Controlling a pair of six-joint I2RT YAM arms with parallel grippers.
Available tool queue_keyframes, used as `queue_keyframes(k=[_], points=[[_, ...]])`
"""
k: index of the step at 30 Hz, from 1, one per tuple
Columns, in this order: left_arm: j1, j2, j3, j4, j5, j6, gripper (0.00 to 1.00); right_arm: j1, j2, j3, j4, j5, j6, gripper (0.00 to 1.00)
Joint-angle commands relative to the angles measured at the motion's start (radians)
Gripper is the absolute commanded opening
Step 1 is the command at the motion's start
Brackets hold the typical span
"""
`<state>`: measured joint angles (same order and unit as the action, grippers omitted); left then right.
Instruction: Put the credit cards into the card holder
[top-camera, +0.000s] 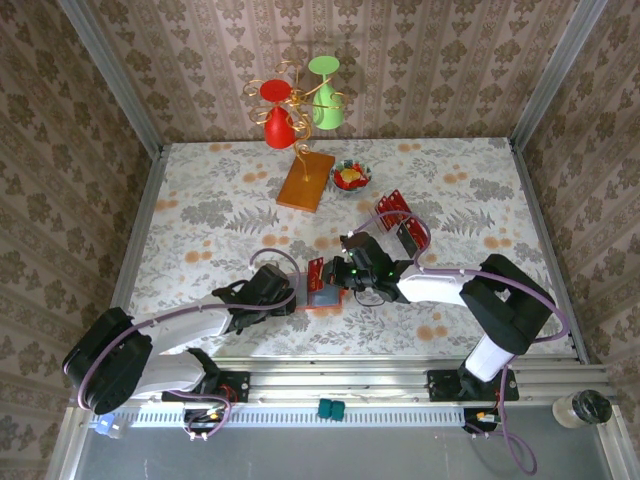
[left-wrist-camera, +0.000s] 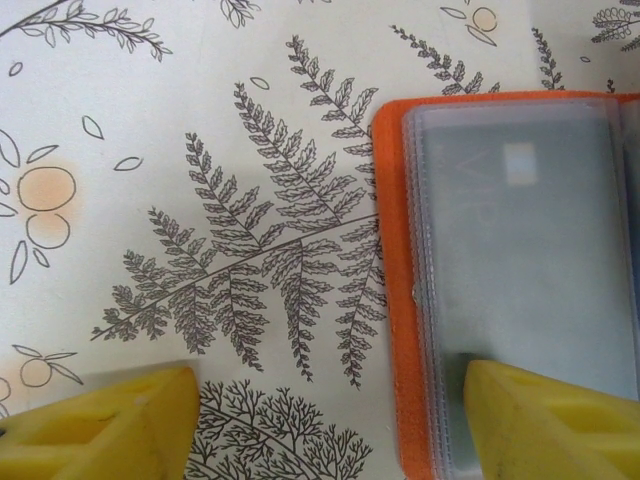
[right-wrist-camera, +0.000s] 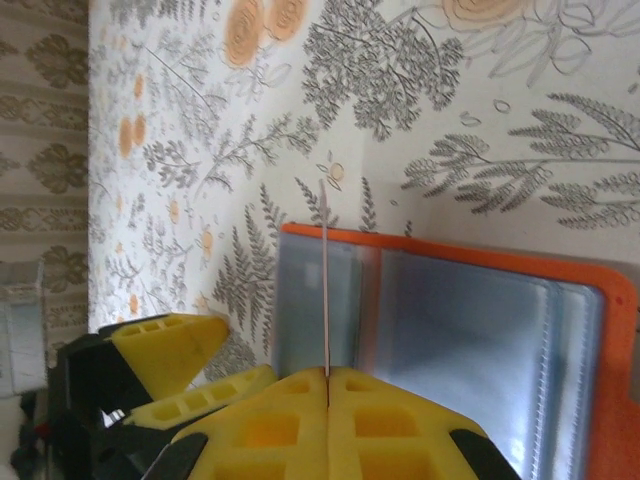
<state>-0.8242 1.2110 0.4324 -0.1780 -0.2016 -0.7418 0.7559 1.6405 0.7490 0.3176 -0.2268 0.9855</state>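
Right claw (right-wrist-camera: 328, 378) pinches a credit card (right-wrist-camera: 325, 285) edge-on over the card holder (right-wrist-camera: 480, 330); left claw (left-wrist-camera: 330, 400) wide.

White arms (top-camera: 440, 287), black joints (top-camera: 100, 362), purple cables (top-camera: 562, 318), yellow ribbed pincer fingers (left-wrist-camera: 545, 420).

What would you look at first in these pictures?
The open orange card holder near the table's front, with the right gripper pinching a thin card edge-on over it. Then the red glass and green glass on a curly gold stand at the far edge.
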Motion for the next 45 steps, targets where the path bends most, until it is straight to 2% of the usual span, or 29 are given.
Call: queue_keyframes(k=[1,22,45], points=[[-0.007,0.016,-0.007,-0.038,0.008,-0.015,0.72,-0.004,0.015,-0.021,0.085,0.038,0.030,0.00],[-0.010,0.015,-0.007,-0.038,0.008,-0.018,0.72,-0.007,0.050,-0.080,0.183,0.078,0.063,0.00],[-0.011,0.016,-0.009,-0.037,0.004,-0.024,0.72,-0.007,0.097,-0.103,0.245,0.015,0.085,0.00]])
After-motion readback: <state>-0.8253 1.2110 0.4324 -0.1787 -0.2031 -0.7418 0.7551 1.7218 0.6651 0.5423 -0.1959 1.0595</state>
